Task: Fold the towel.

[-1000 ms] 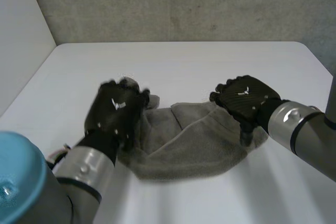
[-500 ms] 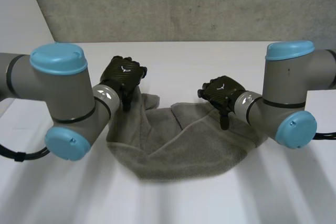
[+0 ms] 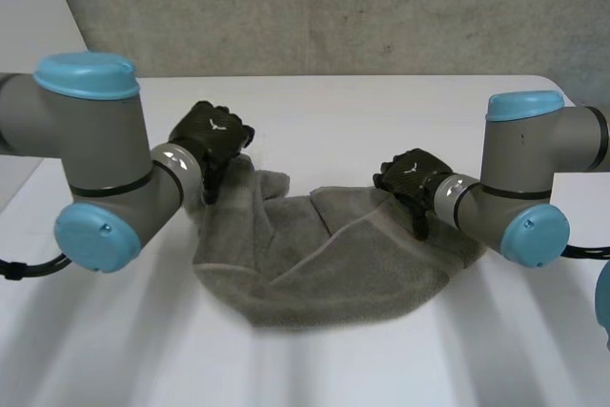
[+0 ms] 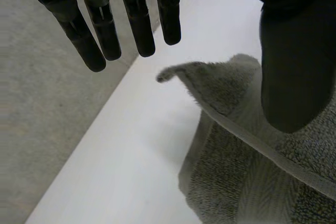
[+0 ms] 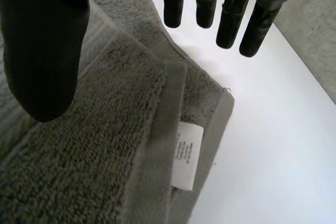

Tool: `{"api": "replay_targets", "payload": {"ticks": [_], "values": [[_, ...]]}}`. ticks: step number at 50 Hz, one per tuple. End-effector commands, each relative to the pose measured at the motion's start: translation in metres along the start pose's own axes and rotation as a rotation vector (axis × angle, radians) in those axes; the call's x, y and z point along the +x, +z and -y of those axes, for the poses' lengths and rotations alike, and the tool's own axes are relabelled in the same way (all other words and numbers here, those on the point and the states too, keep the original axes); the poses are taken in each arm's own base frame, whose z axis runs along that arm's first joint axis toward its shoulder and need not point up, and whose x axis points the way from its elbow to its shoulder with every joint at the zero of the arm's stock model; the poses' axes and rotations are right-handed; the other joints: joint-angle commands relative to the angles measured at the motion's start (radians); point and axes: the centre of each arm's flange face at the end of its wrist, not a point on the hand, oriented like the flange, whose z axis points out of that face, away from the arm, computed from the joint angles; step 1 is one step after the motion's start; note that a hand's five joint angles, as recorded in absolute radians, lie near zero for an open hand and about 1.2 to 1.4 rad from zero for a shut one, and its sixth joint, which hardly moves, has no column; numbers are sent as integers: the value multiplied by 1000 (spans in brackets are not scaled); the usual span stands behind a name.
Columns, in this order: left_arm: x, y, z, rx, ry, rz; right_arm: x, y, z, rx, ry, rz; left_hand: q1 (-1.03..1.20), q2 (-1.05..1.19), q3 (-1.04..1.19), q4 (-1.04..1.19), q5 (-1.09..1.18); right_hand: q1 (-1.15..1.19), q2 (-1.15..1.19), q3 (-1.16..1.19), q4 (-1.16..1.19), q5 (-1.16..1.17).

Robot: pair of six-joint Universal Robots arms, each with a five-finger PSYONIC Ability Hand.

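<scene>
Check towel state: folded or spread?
Loosely folded, not neat: the towel lies rumpled with uneven overlapping layers; stacked edges show by its label.

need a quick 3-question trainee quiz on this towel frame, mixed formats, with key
1. True or false: the left robot hand is pinching a corner of the towel.
2. The white label on the towel lies beside which hand? A) left robot hand B) right robot hand C) neither
3. Fill in: neither robot hand grips anything, so each counts as ____.
Key: 1 false; 2 B; 3 open.
</scene>
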Motion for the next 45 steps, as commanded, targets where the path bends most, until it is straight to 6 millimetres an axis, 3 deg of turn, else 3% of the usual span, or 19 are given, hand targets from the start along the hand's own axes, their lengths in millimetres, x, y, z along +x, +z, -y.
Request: {"api": "replay_targets", "payload": {"ticks": [1,8,16,23,32,39,45], "values": [[-13,-13,2,11,-6,36,2,5,-9,-16,-8,-1,-80,-83,-69,-91,-237,98,109,109,106,86],[-19,-14,-8,21,-9,34,3,8,-13,-26,-24,-1,-77,-80,-66,-88,-234,157,168,168,165,145],[-22,-13,-33,14,-28,-19,2,9,-15,-27,-23,4,-68,-71,-58,-79,-226,242,253,254,250,230],[-16,-10,-48,75,-34,-61,4,8,-12,-21,-19,-3,-66,-68,-55,-76,-223,571,581,582,578,558],[-2,-8,-55,171,-15,-99,3,5,-15,-42,2,-7,-66,-68,-55,-76,-223,844,855,855,852,832],[3,-8,-59,220,-2,-103,16,-5,-21,-62,80,-34,-68,-71,-58,-79,-226,1095,1106,1106,1103,1083],[6,-6,-57,281,34,-101,30,-11,-29,-70,155,-75,-77,-80,-66,-88,-234,1096,1106,1107,1103,1083]]}}
